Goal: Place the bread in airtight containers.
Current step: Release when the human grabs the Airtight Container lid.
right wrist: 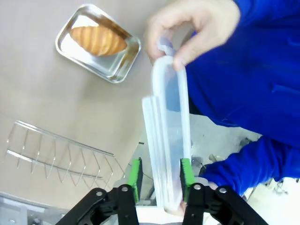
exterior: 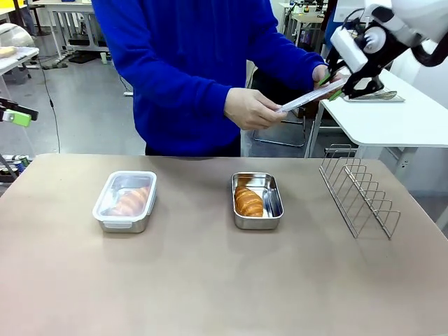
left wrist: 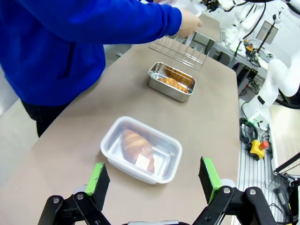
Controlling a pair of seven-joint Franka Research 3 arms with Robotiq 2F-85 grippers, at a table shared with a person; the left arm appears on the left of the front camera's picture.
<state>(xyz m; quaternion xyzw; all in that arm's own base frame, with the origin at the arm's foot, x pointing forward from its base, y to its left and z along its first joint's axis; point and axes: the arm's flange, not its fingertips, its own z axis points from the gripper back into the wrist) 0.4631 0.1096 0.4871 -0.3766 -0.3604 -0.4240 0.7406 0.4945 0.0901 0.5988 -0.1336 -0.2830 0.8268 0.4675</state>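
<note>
Just below and ahead of the left end effector (left wrist: 152, 180), whose jaws stand wide with nothing between them, sits the closed container (left wrist: 140, 150) on the worktop (left wrist: 70, 154). A croissant (left wrist: 137, 144) lies inside it under the clear lid, its long axis diagonally across the pan. Farther from this end effector stands the open steel pan (left wrist: 171, 81), and the second croissant (left wrist: 172, 83) lies in it, along the pan's length, with no lid on it yet. Beyond the pan is the wire rack (left wrist: 180, 49).

The right end effector (right wrist: 158, 180) is lifted above the far side of the worktop. The clear lid (right wrist: 166, 140) stands on edge between its green pads, with its long axis pointing away from the fingers; whether the pads press it I cannot tell. The person's hand (right wrist: 190, 33) pinches the far end of the lid.

I think the risk is in this handover: if one side lets go before the other holds firmly, the lid may slip and fall.
</note>
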